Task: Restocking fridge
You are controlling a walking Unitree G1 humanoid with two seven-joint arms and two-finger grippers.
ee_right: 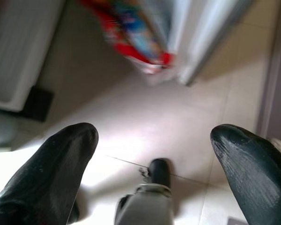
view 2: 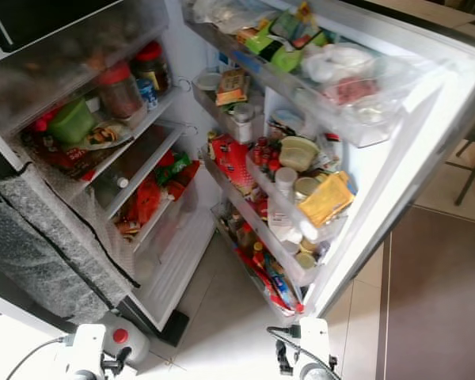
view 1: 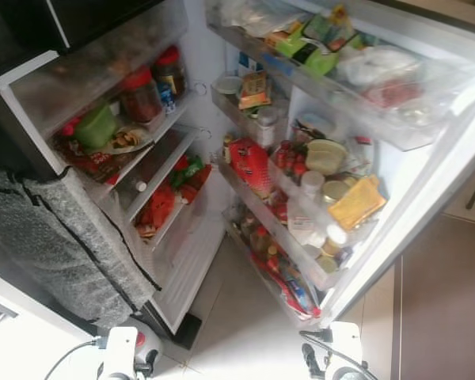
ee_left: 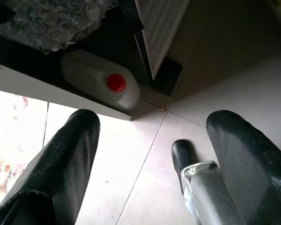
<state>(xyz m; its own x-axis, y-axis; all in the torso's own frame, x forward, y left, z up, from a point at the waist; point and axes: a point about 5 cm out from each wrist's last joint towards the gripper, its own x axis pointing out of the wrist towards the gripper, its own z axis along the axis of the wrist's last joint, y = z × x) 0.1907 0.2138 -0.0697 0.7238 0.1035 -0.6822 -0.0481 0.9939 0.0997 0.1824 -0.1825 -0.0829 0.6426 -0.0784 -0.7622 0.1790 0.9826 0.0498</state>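
Pale tiled floor (view 1: 245, 317) below an open white fridge (view 1: 191, 261), its door swung toward my right, shelves running front to back. Just left of the fridge base stands a translucent plastic jug with red cap (ee_left: 103, 82), upright. My left gripper (ee_left: 150, 159) and right gripper (ee_right: 152, 154) hang low, fingers spread wide, holding nothing.

Open fridge (view 1: 182, 261) on pale tiled floor (view 1: 245, 332), 2 red-lidded jars (view 1: 141, 93) on its upper shelf beside a green tub (view 1: 96, 127) — white red-capped jug (ee_left: 100, 79) on the floor by the fridge's base.
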